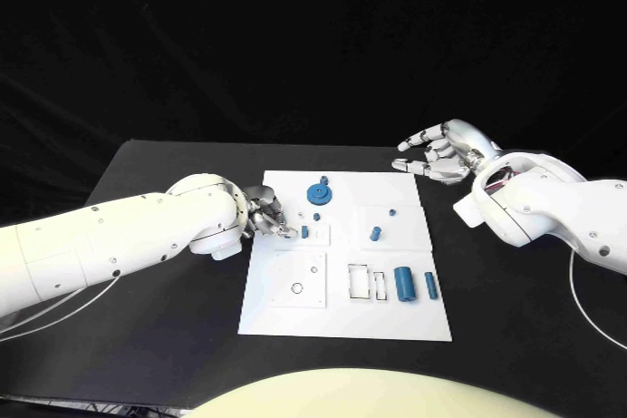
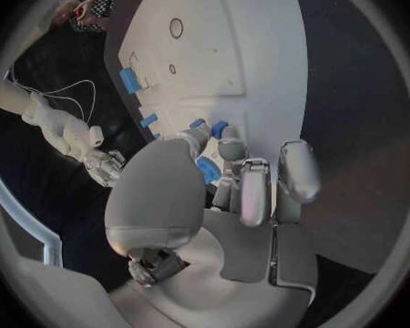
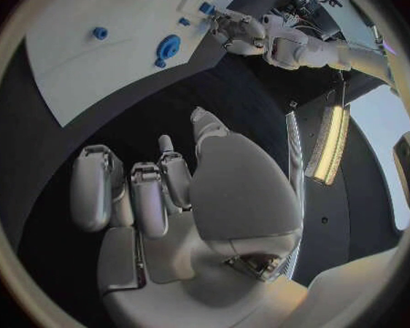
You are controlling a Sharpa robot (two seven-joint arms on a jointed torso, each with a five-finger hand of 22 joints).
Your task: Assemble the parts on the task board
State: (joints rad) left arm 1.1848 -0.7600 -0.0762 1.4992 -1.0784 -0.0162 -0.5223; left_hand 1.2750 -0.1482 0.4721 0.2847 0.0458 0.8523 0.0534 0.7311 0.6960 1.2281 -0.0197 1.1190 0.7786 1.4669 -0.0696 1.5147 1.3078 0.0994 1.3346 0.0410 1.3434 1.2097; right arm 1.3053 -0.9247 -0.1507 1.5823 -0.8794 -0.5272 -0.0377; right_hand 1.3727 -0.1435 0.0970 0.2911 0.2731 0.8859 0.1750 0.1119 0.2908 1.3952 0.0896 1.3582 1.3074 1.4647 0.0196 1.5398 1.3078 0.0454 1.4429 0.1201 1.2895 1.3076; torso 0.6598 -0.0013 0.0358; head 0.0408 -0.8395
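White task board (image 1: 392, 318) flat mid-table, so parts stay put. Left hand (image 1: 265, 214) at board's left edge, fingers curled above the board near a small blue part (image 2: 208, 170). Right hand (image 1: 444, 152) off far right, open, empty, waiting. Blue gear (image 1: 319, 194) at far end.

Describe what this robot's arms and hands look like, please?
Both arms are smooth, glossy white shells with rounded joints and small dark screw holes. A thin pale cable loops beside each arm. The left hand and right hand are silver-grey metal with many jointed fingers; the wrist views show broad, rounded silver finger segments.
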